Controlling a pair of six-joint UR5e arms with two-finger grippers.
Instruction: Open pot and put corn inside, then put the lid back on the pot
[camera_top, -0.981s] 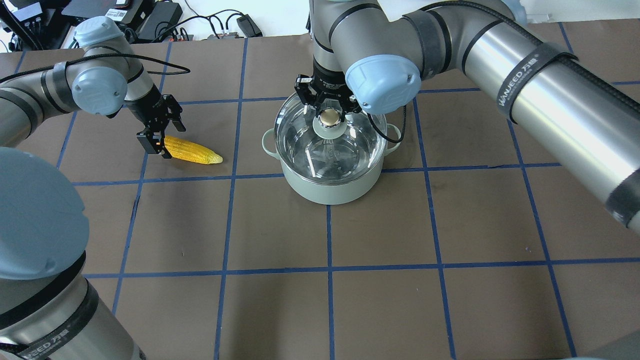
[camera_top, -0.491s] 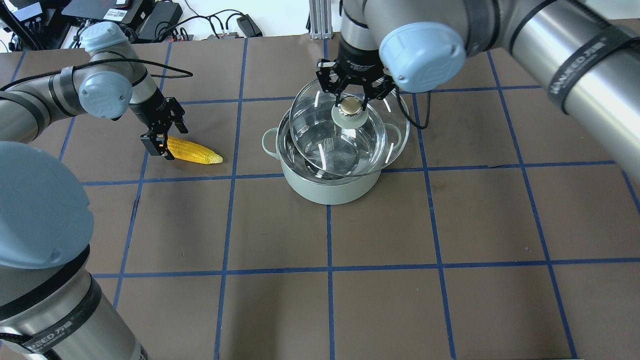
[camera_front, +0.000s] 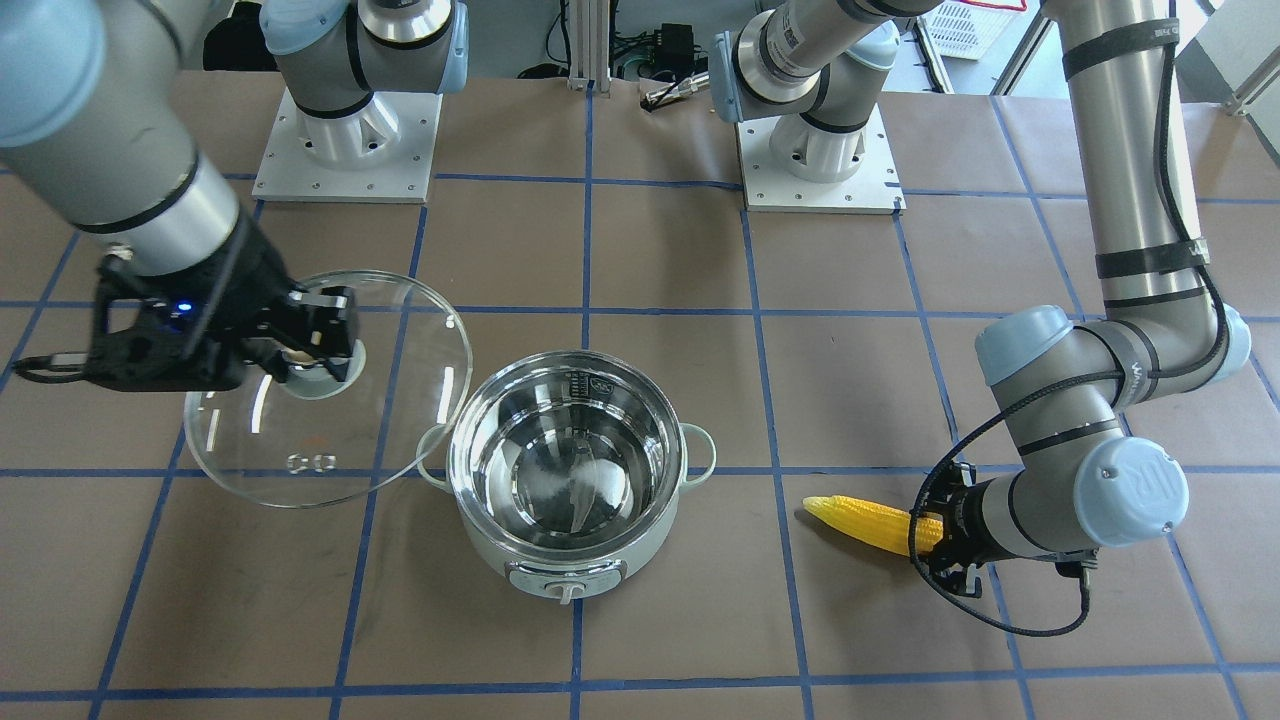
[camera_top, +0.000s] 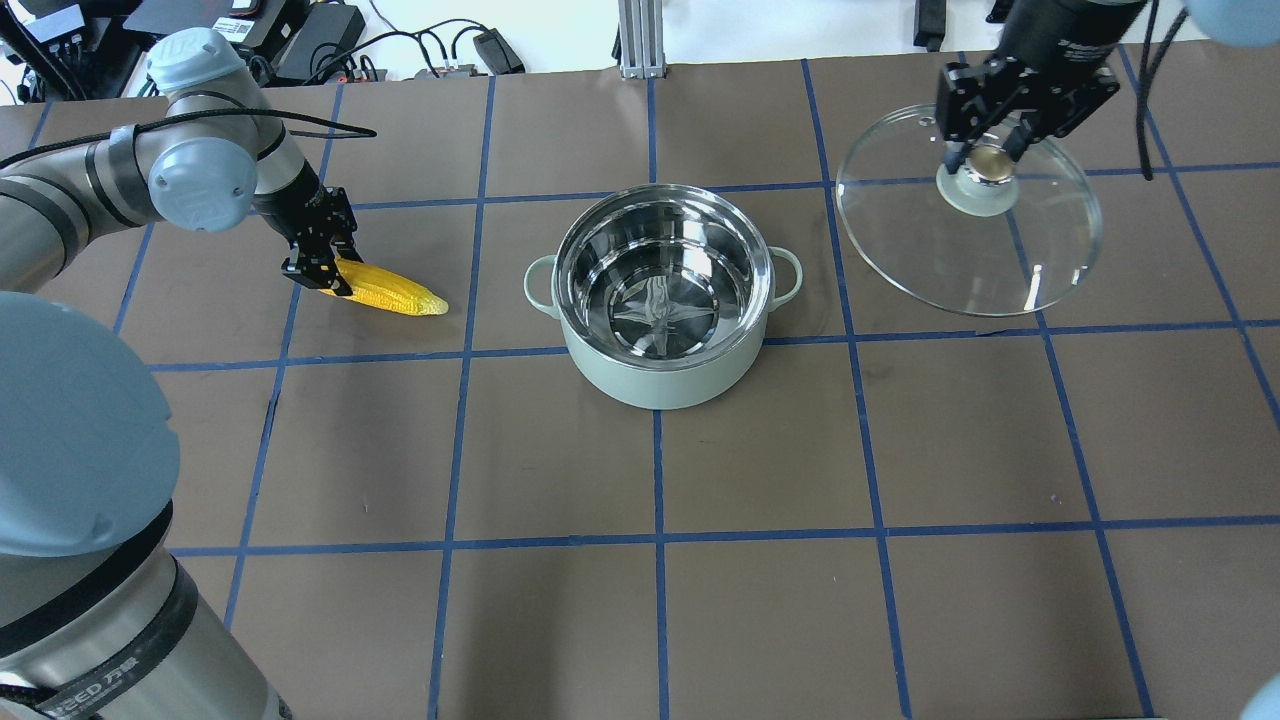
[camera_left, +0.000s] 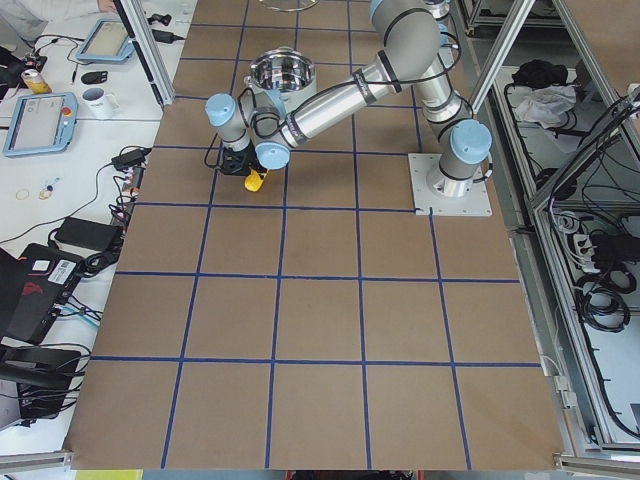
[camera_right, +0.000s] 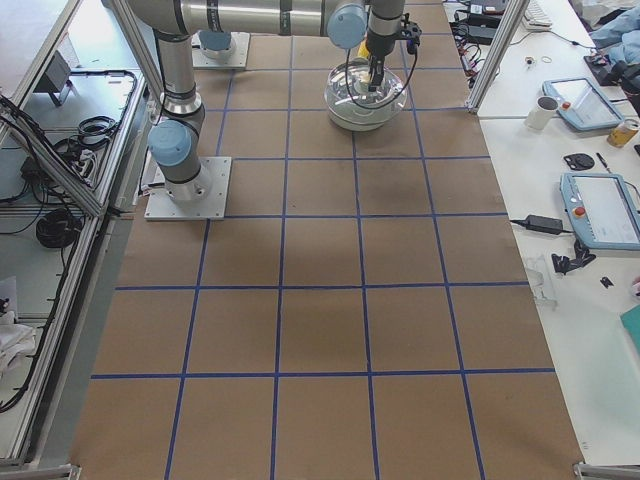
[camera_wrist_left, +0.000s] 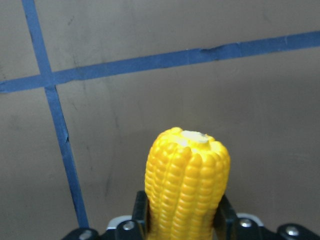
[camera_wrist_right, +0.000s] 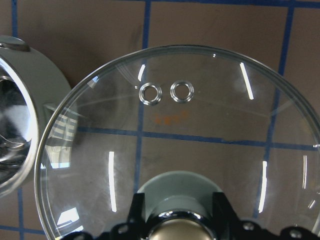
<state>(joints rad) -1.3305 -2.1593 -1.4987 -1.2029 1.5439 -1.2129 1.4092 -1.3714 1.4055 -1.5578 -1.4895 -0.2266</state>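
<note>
The pale mint pot (camera_top: 660, 385) stands open mid-table, its steel inside empty; it also shows in the front view (camera_front: 640, 545). My right gripper (camera_top: 985, 160) is shut on the knob of the clear glass lid (camera_top: 960, 255) and holds it in the air to the pot's right, clear of the rim. The lid also shows in the front view (camera_front: 330, 440) and the right wrist view (camera_wrist_right: 200, 135). My left gripper (camera_top: 322, 272) is shut on the thick end of the yellow corn (camera_top: 390, 295), left of the pot and low over the table. The corn shows at the bottom of the left wrist view (camera_wrist_left: 187, 185).
The table is brown paper with a blue tape grid (camera_top: 655, 535). Cables and electronics (camera_top: 300, 40) lie past the far edge. The two arm bases (camera_front: 345, 150) sit on the robot's side of the table.
My right gripper has lifted the lid off the pot and carried it far to the right, so the pot stands open. My left gripper has closed on the corn's thick end.
</note>
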